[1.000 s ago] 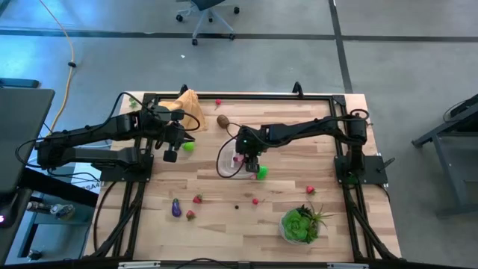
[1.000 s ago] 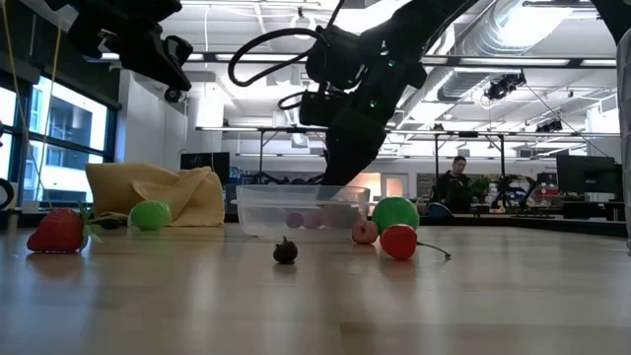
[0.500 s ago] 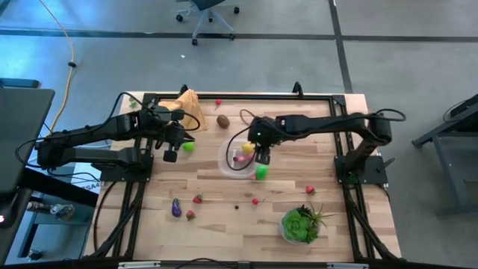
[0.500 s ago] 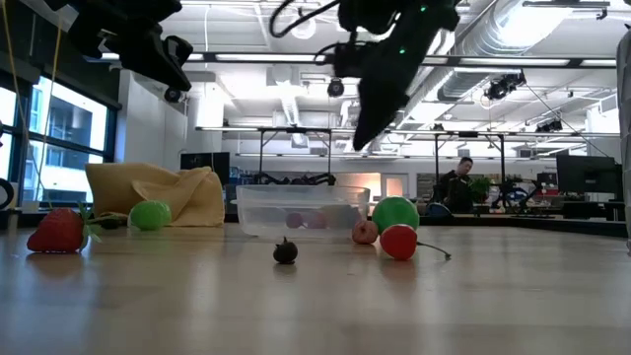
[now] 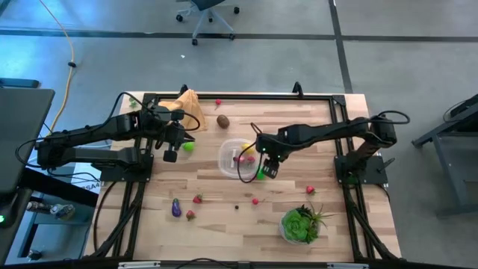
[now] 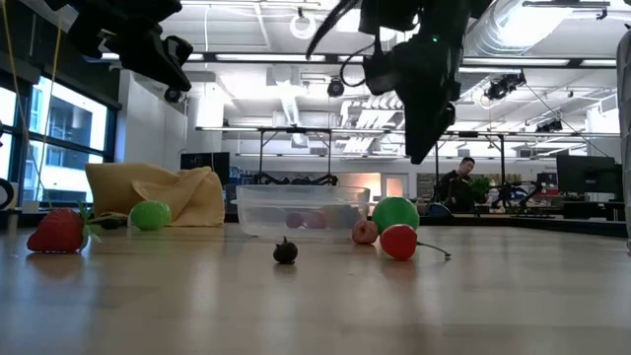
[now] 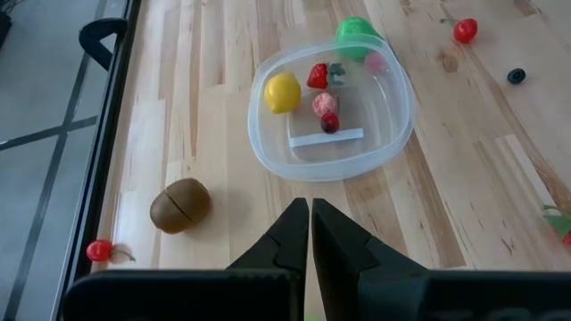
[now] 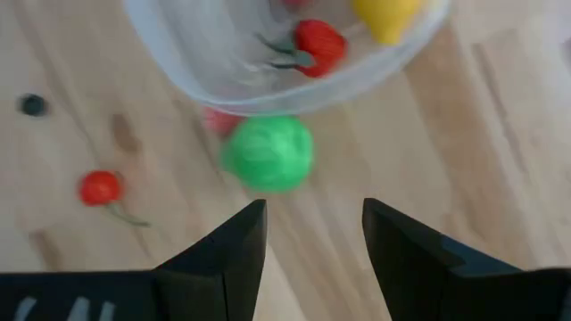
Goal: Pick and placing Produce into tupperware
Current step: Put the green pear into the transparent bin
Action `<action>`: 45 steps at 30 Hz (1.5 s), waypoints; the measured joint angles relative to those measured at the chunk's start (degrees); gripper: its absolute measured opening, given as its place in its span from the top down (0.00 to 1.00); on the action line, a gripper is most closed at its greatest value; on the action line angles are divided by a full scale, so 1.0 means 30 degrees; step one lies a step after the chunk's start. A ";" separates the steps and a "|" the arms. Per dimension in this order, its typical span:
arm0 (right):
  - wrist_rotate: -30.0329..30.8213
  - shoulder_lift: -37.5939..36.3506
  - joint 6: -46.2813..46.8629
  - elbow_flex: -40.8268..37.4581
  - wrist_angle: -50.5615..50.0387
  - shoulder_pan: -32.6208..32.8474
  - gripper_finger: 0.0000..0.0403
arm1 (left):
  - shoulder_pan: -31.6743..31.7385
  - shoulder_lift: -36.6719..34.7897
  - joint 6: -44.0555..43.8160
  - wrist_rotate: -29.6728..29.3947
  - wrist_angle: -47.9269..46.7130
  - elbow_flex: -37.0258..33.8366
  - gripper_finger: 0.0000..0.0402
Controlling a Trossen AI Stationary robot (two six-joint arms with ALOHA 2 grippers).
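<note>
From above, we see our right gripper has left the tupperware and now hangs released above the green lime just beside it, so that seems next. Low down, it has risen well above the tupperware. Our left gripper waits clenched, empty, near the brown kiwi beside the tupperware.

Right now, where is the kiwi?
In the high view, the kiwi lies near the table's far edge, between the tan cloth and the clear tupperware.
</note>
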 joint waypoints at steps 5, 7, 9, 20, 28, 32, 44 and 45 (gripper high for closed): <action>0.0029 0.0024 -0.0456 0.0000 0.2194 0.0466 0.56 | 0.0007 0.0001 -0.0006 0.0000 0.0000 0.0000 0.98; 0.0094 0.0233 -0.1092 0.0000 0.2708 0.0560 0.56 | 0.0004 0.0002 -0.0006 0.0000 0.0000 0.0001 0.98; 0.0286 0.0548 -0.1534 0.0000 0.2666 0.0630 0.55 | 0.0006 0.0005 -0.0006 0.0000 0.0000 0.0000 0.98; -0.0170 0.2550 -0.2579 -0.0007 0.1428 0.0665 0.43 | 0.0007 0.0005 -0.0006 0.0000 0.0000 -0.0002 0.98; -0.0298 0.2426 -0.2299 0.0000 0.1301 0.1094 0.42 | 0.0000 0.0005 -0.0006 0.0000 0.0000 -0.0006 0.98; 0.0520 0.2426 -0.2601 0.0000 0.1277 0.1070 0.42 | 0.0007 0.0005 -0.0006 0.0000 0.0000 -0.0006 0.98; 0.0382 0.2426 -0.2886 0.0000 0.1929 0.1075 0.42 | 0.0000 -0.0002 -0.0005 0.0000 0.0000 0.0000 0.98; 0.0389 0.2426 -0.2940 0.0000 0.2084 0.1073 0.42 | 0.0000 0.0005 -0.0006 0.0000 0.0000 -0.0001 0.98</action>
